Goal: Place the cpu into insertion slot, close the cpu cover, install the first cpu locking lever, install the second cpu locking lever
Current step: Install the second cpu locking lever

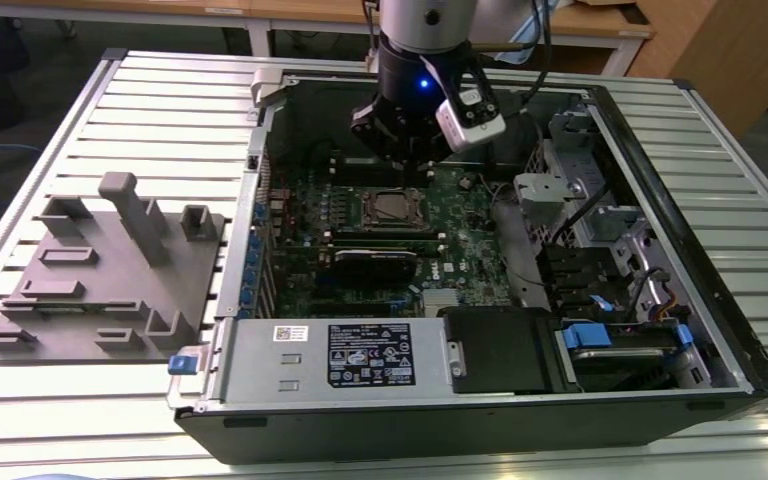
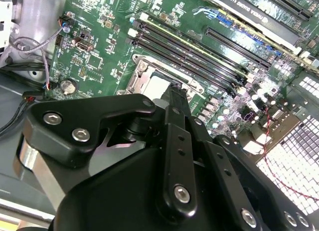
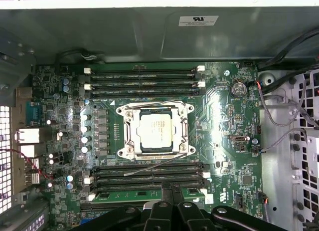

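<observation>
One robot arm hung over an open computer case (image 1: pixel 744 380) that lay on a table of pale slats (image 1: pixel 37 420). Its black gripper (image 3: pixel 172 191) hovered above the green motherboard (image 3: pixel 224 131), close to the middle of the board. In the first wrist view the two fingers (image 3: pixel 167 196) were pressed together with nothing between them.

The cpu (image 3: pixel 155 131) sat flat in the insertion slot (image 3: pixel 130 152), with its silver top facing up. The cpu cover (image 3: pixel 185 122) lay down flat around the chip like a shiny square frame, and the chip showed through its window. A thin silver lever (image 3: pixel 149 166) lay slanted just beside the slot, on the side nearest the gripper.

Long black card slots (image 3: pixel 144 81) ran on both sides of the slot. In the second wrist view the gripper's tip (image 2: pixel 178 91) hung just over the edge of the slot (image 2: pixel 149 79), and I could not tell if it touched.

In the exterior view the chip (image 1: pixel 392 205) sat in the middle of the board, just below the arm's black wrist (image 1: pixel 411 120). A black card (image 1: pixel 373 266) stood near it on the board. A grey plastic holder (image 1: pixel 104 270) with posts rested on the table, right beside the case, toward the exterior view's left.
</observation>
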Controlling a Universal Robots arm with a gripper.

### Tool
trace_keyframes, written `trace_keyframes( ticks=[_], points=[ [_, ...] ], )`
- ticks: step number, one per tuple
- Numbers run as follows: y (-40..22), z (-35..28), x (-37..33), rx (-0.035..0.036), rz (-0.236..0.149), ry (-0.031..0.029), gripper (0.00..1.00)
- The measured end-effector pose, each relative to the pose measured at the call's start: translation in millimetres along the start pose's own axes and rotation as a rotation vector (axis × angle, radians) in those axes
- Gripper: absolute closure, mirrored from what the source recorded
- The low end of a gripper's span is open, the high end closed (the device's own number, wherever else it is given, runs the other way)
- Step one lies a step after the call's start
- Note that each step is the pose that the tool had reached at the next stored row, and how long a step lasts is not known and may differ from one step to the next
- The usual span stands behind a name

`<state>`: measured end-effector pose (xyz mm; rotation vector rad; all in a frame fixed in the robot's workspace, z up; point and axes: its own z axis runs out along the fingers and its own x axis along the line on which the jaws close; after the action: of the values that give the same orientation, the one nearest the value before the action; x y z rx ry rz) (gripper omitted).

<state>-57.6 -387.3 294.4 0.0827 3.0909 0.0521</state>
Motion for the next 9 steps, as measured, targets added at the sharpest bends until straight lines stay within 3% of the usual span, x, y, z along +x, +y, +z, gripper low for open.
trace_keyframes(
  ticks=[9],
  points=[
    [-0.1, 2.5, 0.1, 0.0001, 0.0, 0.0, 0.9]
  ],
)
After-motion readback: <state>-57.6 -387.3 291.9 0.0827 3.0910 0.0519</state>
